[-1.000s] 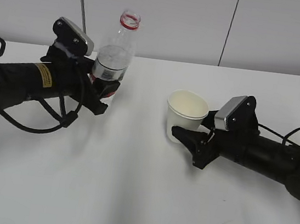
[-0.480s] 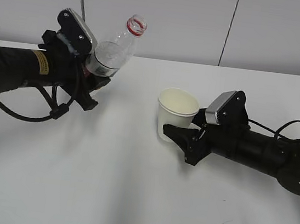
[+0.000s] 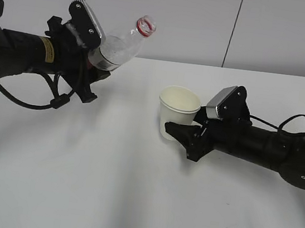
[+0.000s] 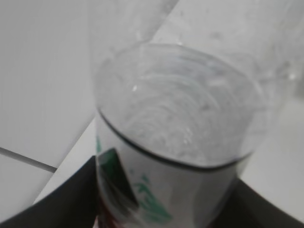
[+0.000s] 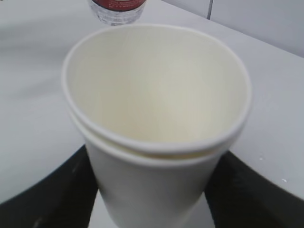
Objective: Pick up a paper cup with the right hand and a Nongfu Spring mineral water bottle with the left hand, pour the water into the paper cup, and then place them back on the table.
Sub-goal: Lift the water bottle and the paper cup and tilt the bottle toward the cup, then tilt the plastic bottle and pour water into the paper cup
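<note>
Above bench [image 3: 103, 186], left side: left pincer [image 3: 94, 67] clamped on bottle [image 3: 119, 45], lifted, tilted right, open mouth toward cup [image 3: 178, 113]. Water [image 4: 180, 118] inside, none at mouth. Right pincer [image 3: 186, 134] clamped on cup, upright, inside dry. Bottle and cup well apart. Cup's base contact with bench: cannot tell.

Setting reads as a robotics lab or test bench. Plain white table [image 3: 130, 201] with faint dark scuffs near its front edge; bare pale panelled wall [image 3: 182, 17] with dark vertical seams behind its far edge. No household furnishings visible.
</note>
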Robot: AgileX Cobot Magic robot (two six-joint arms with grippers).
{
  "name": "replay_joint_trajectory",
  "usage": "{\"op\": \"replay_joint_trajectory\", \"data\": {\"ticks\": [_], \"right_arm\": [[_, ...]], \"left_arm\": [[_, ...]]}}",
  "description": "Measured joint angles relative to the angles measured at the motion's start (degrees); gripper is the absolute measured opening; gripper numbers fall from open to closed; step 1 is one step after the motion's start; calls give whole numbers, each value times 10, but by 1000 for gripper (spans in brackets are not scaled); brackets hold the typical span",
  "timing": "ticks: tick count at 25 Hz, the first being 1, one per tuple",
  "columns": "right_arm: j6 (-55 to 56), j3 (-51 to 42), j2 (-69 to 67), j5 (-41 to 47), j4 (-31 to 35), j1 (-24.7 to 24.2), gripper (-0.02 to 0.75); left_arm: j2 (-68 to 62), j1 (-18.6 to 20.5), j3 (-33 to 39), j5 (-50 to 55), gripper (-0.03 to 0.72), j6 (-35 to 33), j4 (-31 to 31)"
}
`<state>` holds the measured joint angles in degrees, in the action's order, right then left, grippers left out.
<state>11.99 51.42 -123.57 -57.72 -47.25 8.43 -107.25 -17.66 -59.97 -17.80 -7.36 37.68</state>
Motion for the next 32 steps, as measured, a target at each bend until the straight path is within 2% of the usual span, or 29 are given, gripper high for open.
{"op": "replay_joint_trajectory", "data": {"ticks": [17,32], "right_arm": [[75,68,1,42,-67,1,486],[94,80,1,52,-83,20,486]], "left_arm": [[0,0,-61,82,404,0,116],[0,-17,-65,140,403,0,220]]}}
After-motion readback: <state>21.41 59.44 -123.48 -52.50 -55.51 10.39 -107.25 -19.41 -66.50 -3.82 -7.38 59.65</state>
